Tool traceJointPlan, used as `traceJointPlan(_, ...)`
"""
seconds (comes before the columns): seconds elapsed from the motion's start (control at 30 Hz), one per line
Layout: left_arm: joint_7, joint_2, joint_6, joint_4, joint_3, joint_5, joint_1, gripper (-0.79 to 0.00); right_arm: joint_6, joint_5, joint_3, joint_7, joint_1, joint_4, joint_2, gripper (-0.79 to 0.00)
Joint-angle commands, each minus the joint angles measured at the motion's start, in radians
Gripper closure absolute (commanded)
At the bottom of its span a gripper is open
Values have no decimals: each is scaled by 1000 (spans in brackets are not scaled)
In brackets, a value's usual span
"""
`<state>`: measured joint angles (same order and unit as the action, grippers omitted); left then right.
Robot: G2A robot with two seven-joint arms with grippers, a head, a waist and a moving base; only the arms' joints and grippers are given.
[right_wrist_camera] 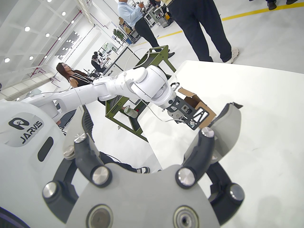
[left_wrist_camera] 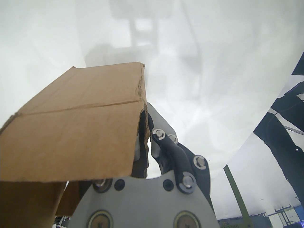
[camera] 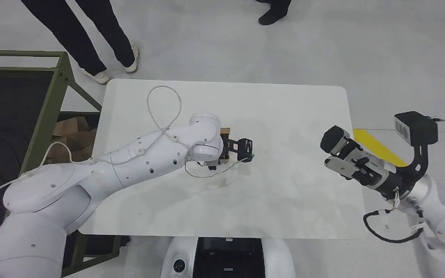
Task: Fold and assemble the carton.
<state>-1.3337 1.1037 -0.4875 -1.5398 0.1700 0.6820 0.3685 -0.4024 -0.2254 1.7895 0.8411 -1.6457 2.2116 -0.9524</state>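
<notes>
Brown cardboard of the carton (camera: pixel 225 131) peeks out beside the left arm's wrist in the top view, near the middle of the white table (camera: pixel 299 104). The left gripper (camera: pixel 243 149) lies low over the table there, its fingers pointing down, hidden under the wrist. From above it is not clear how the carton sits in them. The right gripper (camera: pixel 329 153) hangs well apart at the table's right edge, with nothing in it.

From the left wrist, a creased panel of the carton lies across one side of the gripper and covers that finger. The panel's ragged edge runs down between the jaws, just beside the pale finger (left_wrist_camera: pixel 159 122) that shows. The jaws look closed on that wall, though the contact itself is hidden. One fold line crosses the panel, and no finished corner can be seen.

From the right wrist, the right gripper's own jaws stand wide and empty. Beyond them, the left wrist's camera mount stands in front of the carton and hides the fingers, so their grip cannot be seen. The carton is open on top, with a flap sticking up.

Judged from this, the carton is partly opened into a box shape. Its flaps are not yet folded or tucked, so most of the assembly is left.
</notes>
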Motion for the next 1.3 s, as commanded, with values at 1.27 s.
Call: traceJointPlan(1.27, 33, 55, -33, 96, 0, -14, 16, -102, 0, 0, 0, 0, 0, 0, 0, -785)
